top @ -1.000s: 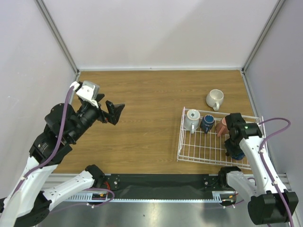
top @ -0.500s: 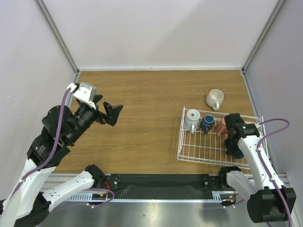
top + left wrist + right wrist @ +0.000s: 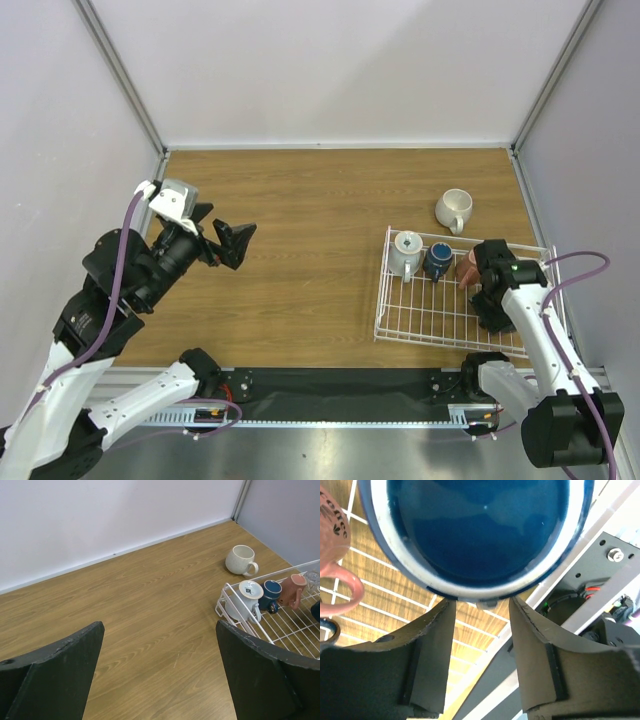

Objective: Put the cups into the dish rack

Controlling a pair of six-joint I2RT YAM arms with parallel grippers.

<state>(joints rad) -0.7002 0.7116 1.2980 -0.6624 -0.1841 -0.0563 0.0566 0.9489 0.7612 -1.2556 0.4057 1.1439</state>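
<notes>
The white wire dish rack (image 3: 420, 312) sits at the right of the table. Along its far side stand a pale grey-blue mug (image 3: 406, 252), a small dark blue mug (image 3: 437, 260) and a reddish-pink cup (image 3: 468, 268). My right gripper (image 3: 491, 316) hangs over the rack's near right corner. In the right wrist view its jaws stand apart, open, just below the white rim of a large dark blue cup (image 3: 480, 530) resting on the rack wires (image 3: 380, 587). A cream-white mug (image 3: 453, 210) lies on the table beyond the rack. My left gripper (image 3: 236, 243) is open and empty, far to the left.
Grey walls close the table on the left, back and right. The rack's near edge lies close to the black strip (image 3: 340, 385) at the table front. The left wrist view shows the rack (image 3: 295, 630) and a small clear glass (image 3: 314, 577) at its far right.
The right gripper's jaws have spread apart off the large dark blue cup, which now rests in the rack. The left arm drifted slightly left.
</notes>
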